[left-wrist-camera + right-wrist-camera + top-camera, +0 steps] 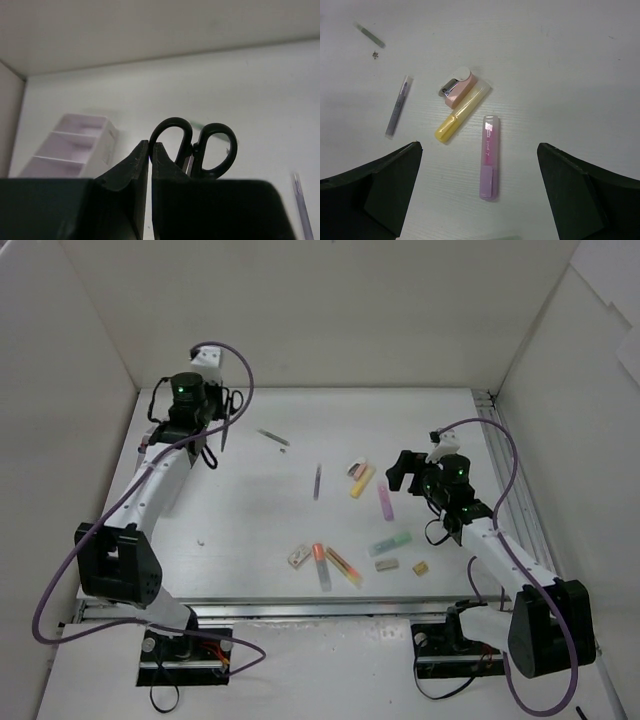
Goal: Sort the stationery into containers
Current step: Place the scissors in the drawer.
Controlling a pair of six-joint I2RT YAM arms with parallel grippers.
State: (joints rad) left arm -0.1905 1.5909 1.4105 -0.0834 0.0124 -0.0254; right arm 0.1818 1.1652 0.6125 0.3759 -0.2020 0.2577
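Left gripper point(150, 146) is clamped shut, apparently on the scissors point(194, 150), handles pointing away. You'll find the organiser point(107, 142) just left in its wrist view, compartments running away from you.

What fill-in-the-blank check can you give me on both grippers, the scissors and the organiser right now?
The left gripper is ___. The right gripper stands ___ over the pink highlighter. The scissors have ___ handles. The white organiser shows ___ compartments.
Missing words: shut, open, black, three.
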